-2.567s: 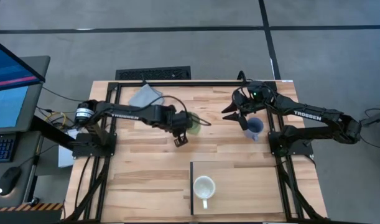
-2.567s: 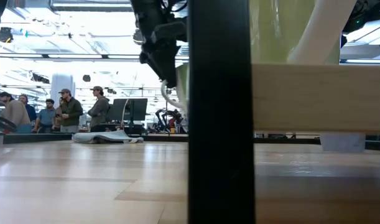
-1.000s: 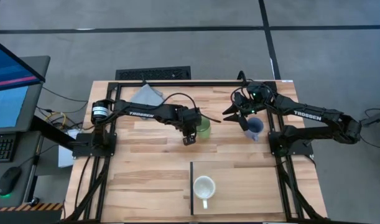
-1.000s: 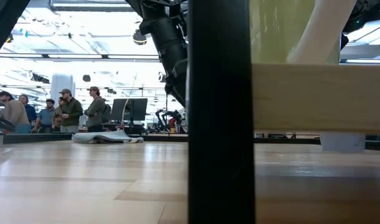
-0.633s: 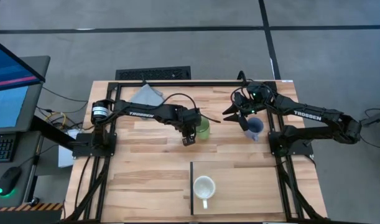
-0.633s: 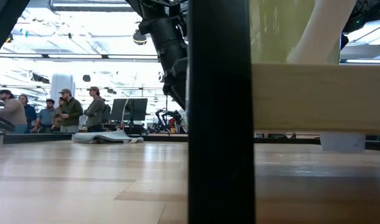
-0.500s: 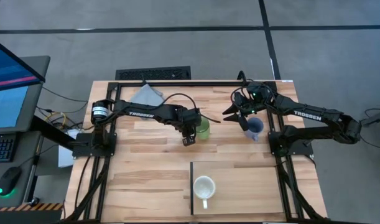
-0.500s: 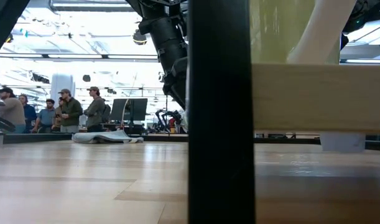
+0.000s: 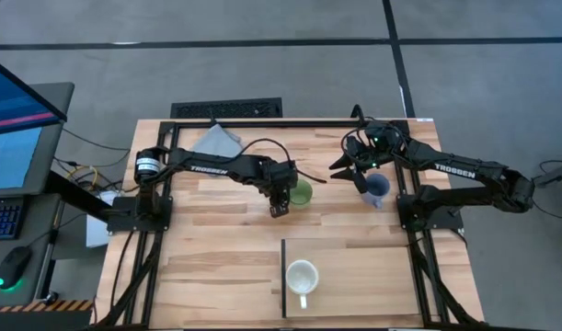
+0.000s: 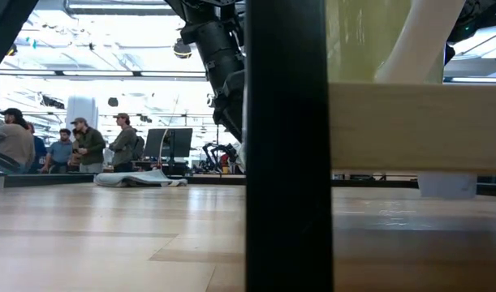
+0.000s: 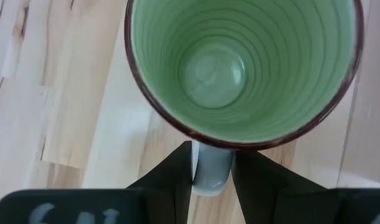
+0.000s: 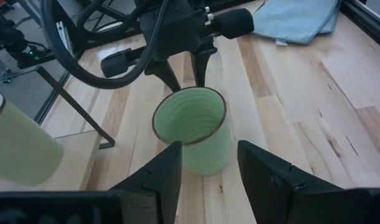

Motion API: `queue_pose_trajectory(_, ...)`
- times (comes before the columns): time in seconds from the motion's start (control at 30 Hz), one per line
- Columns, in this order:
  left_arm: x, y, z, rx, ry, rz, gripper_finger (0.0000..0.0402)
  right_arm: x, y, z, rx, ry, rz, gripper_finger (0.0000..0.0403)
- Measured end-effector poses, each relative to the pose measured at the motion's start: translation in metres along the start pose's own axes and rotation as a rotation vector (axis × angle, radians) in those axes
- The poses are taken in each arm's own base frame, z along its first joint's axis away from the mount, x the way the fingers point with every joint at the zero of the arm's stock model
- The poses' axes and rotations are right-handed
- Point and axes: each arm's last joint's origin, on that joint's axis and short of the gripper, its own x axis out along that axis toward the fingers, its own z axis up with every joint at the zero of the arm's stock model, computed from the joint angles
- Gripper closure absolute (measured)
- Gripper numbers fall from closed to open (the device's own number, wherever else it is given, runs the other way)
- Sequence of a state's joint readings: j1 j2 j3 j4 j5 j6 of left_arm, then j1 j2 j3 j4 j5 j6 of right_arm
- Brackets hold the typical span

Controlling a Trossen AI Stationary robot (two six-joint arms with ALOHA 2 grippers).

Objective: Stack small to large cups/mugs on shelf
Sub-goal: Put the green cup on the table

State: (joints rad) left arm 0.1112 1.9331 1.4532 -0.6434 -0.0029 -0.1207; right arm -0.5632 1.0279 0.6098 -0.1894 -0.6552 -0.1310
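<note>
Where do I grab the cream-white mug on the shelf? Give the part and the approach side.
Grip the cream-white mug by its handle, coming from above. It stands upright on the shelf, mouth up, handle jutting free toward the table edge farthest from the cloth.

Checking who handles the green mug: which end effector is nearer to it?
Left. The left end effector has its parted fingers around the green mug's handle, not gripping it; the right end effector hovers apart, beside the blue-grey mug.
</note>
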Motion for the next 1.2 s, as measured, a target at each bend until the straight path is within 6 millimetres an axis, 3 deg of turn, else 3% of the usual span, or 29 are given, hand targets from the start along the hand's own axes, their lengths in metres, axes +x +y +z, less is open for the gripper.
queue_pose_trajectory(0.73, -0.0003, 0.0, 0.0, -0.025, 0.002, -0.004, 0.0295, 0.0, 0.0003, -0.0018, 0.004, 0.016, 0.002, 0.0225)
queue_pose_trajectory(0.93, -0.0004, -0.002, -0.0002, -0.046, 0.012, -0.08, 0.0239, 0.0, 0.0003, -0.0018, 0.004, 0.016, 0.003, 0.0225)
queue_pose_trajectory(1.2, -0.0004, -0.0015, -0.0002, -0.043, 0.009, -0.056, 0.0159, 0.0, 0.0003, -0.0018, 0.004, 0.016, 0.003, 0.0225)
